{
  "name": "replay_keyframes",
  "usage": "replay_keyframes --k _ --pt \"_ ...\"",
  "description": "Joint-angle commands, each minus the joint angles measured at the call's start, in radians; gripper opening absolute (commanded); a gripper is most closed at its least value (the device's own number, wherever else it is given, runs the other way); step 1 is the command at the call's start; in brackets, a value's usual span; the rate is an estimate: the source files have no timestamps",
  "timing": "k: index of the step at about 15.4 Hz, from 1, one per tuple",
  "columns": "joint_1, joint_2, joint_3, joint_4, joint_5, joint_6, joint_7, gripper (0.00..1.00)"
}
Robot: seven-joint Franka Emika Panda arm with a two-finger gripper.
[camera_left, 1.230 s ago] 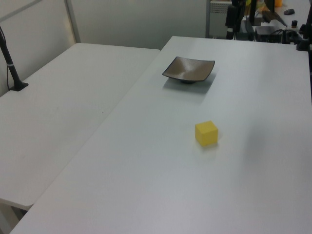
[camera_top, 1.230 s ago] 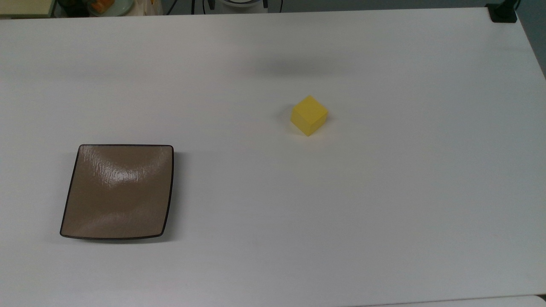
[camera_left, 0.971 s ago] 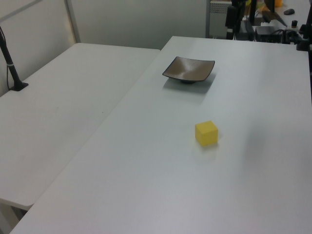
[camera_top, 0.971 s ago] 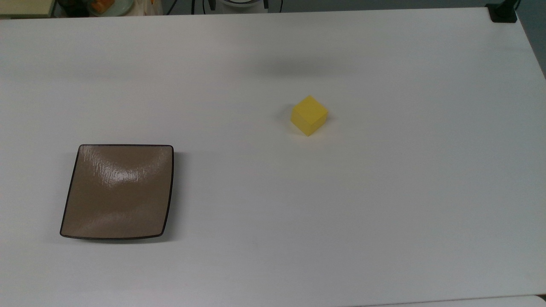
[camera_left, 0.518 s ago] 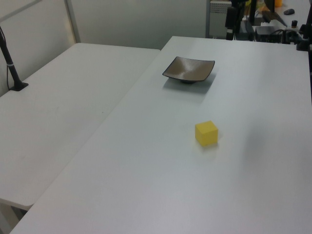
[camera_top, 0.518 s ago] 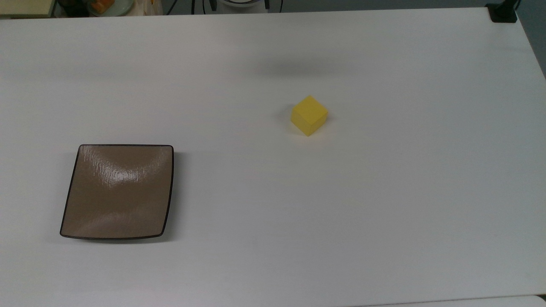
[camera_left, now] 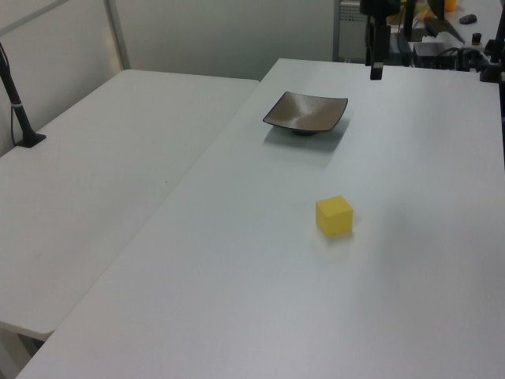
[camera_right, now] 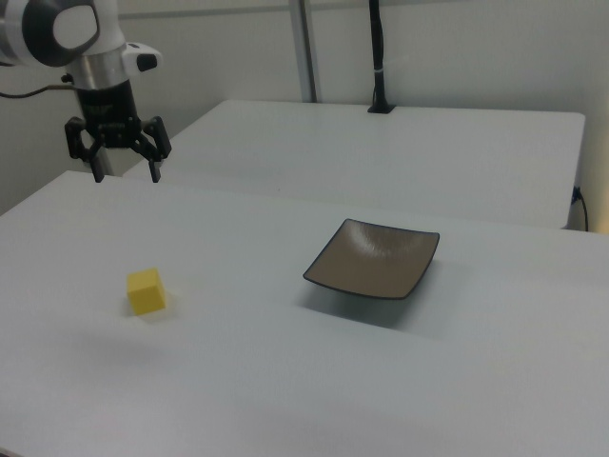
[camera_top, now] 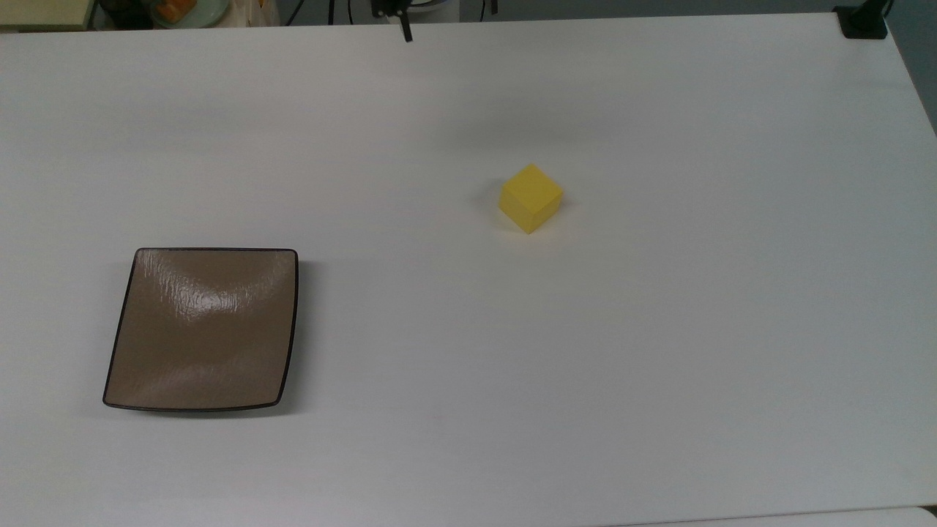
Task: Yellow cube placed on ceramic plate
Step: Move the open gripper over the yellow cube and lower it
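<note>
The yellow cube (camera_top: 531, 197) (camera_left: 334, 215) (camera_right: 146, 290) sits alone on the white table, right of centre in the top view. The ceramic plate (camera_top: 201, 329) (camera_left: 306, 111) (camera_right: 373, 258), square, brown and glossy, lies bare near the top view's lower left, well apart from the cube. My gripper (camera_right: 125, 175) hangs open above the table's edge, behind the cube in the right view, with nothing between its fingers. One dark fingertip (camera_top: 405, 33) pokes in at the top view's upper edge, and a fingertip (camera_left: 375, 72) also hangs beyond the plate in the left view.
A second white table (camera_left: 95, 181) adjoins this one, carrying a black pole on a base (camera_left: 28, 140) (camera_right: 381, 107). A black clamp (camera_top: 862, 22) sits at the top view's upper right corner. Clutter and cables (camera_left: 442, 47) stand past the table's far end in the left view.
The gripper has come down into sight at the top view's upper edge and behind the plate in the left view. Cube and plate have not moved.
</note>
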Motion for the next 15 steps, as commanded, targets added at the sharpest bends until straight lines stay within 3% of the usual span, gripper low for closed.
replay_keyframes --k 1,6,9,15 --pt "-0.002 0.032 0.062 -0.006 -0.003 0.017 -0.144 1.00" --pt "0.001 0.064 0.122 -0.013 -0.002 0.053 -0.130 1.00" --pt "0.013 0.085 0.157 -0.042 -0.005 0.144 -0.037 1.00" --pt "0.032 0.155 0.158 -0.111 -0.057 0.295 0.000 1.00"
